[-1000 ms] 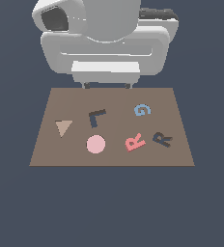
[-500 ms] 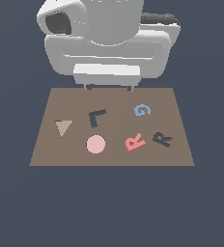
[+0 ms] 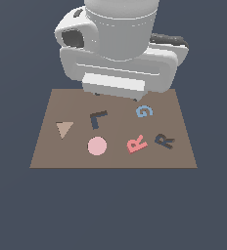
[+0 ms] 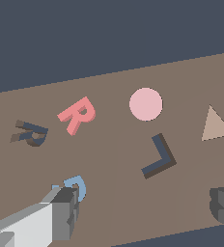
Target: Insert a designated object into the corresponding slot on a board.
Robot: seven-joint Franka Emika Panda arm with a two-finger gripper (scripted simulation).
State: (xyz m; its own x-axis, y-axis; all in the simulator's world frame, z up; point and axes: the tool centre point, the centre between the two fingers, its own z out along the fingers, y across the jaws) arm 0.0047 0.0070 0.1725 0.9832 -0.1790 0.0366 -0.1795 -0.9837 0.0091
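Note:
The pink-red R [image 3: 136, 143] lies flat on the brown board [image 3: 61, 157], just to the exterior view's left of the dark R-shaped slot [image 3: 165, 141]. In the wrist view the pink-red R [image 4: 77, 114] and the slot [image 4: 31, 134] lie side by side on the board [image 4: 109, 188], apart from each other. My gripper [image 4: 145, 210] is open and empty, held above the board near the blue G and the dark L recess. One of its fingers [image 4: 65, 212] shows beside the G. In the exterior view the arm's body [image 3: 118, 58] hangs over the board's far edge and hides the fingers.
On the board are a tan triangle [image 3: 64, 129], a pink disc [image 3: 97, 146], a dark L-shaped recess [image 3: 98, 118] and a blue G [image 3: 144, 111]. They also show in the wrist view: triangle [image 4: 214, 125], disc [image 4: 146, 104], L [image 4: 158, 157], G [image 4: 77, 185].
The arm has turned and shifted a little toward the exterior view's right over the board's far edge. The pieces on the board have not moved.

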